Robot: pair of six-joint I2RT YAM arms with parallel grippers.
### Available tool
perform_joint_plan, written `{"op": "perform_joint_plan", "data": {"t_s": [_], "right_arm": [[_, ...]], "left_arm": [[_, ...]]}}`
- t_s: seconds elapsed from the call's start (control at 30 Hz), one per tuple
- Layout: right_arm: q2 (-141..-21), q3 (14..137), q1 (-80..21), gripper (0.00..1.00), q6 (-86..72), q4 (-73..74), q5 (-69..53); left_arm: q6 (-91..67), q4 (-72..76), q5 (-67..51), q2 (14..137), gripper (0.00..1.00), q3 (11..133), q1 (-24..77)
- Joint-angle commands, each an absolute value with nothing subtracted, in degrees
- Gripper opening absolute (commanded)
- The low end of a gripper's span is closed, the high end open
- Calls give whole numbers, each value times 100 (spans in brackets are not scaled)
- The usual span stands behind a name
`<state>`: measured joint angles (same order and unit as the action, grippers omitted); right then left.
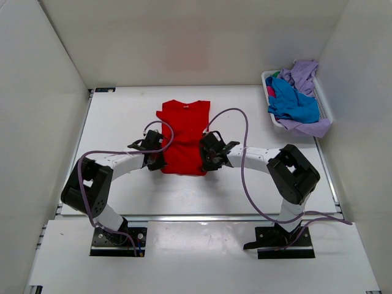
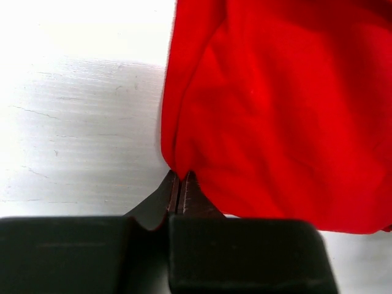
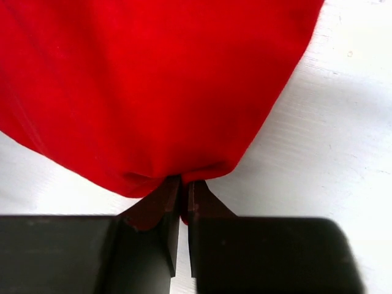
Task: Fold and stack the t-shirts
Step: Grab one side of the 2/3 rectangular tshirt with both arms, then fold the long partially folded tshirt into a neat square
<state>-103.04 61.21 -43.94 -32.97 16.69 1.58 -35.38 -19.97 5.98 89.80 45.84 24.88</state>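
- Red shirt (image 1: 184, 131) was pinched near its near corners by left tool (image 2: 181, 184) and right tool (image 3: 184, 188), both clamped on it.
- Soft, limp cloth: corner holds were judged best.

the left arm (image 1: 116, 162) rises from its base at the near edge, bends sharply at an outward elbow, and reaches its forearm low and inward toward the middle. the right arm (image 1: 263, 156) mirrors it, with its elbow pushed out to the right and its forearm pointing inward to the left. both wrists sit low and face each other, near but apart. the left gripper (image 2: 180, 179) has its jaws pressed together, pinching a lower corner of the red t-shirt (image 1: 184, 135) between the dark fingertips. the right gripper (image 3: 182, 184) is likewise clamped, with a bunched edge of the same shirt caught in the narrow slit between its fingers.
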Motion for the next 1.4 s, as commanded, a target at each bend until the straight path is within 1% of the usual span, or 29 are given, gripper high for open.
{"op": "perform_joint_plan", "data": {"t_s": [0.0,0.17,0.27,0.43,0.5,0.6,0.7,0.8,0.9,1.07,1.17,1.2,1.37], "right_arm": [[-10486,5889,-4377,0,-3103,2118,79],[-9959,6072,-4280,1,-2331,2916,-587],[-9704,6161,-4341,0,-2067,3514,-957],[-9088,5871,-4578,0,-2118,3937,-1134],[-8782,5722,-4658,1,-2232,4103,-1204],[-8570,5739,-4737,0,-2224,4411,-1362],[-8464,5940,-4781,0,-2058,4753,-1520],[-8543,6396,-4772,0,-1768,5166,-1565],[-8665,6819,-4580,0,-1487,5492,-1590],[-8973,7706,-4184,0,-1143,5774,-1582],[-9385,8444,-4017,1,-854,5871,-1503],[-9535,8664,-3947,0,-731,5854,-1529],[-10237,9578,-3710,0,-458,5845,-1477]], "left_arm": [[-3402,-2380,598,8817,0,4509,2548],[-3305,-3110,168,7974,0,4176,2584],[-3331,-3743,97,7333,0,3982,2839],[-3760,-4560,-97,6330,0,3692,3365],[-3936,-4753,-210,5751,0,3490,3410],[-4122,-5087,-264,5056,0,3384,3366],[-4070,-5510,-290,4738,0,3576,3313],[-4052,-5818,-474,4694,0,3884,3296],[-3929,-5924,-396,4825,0,4209,3200],[-3586,-5907,-325,5299,0,5157,2699],[-3420,-5723,-317,5685,0,5579,2427],[-3410,-5704,-299,5826,0,5703,2347],[-3182,-5414,-290,6397,0,6230,1934]]}}
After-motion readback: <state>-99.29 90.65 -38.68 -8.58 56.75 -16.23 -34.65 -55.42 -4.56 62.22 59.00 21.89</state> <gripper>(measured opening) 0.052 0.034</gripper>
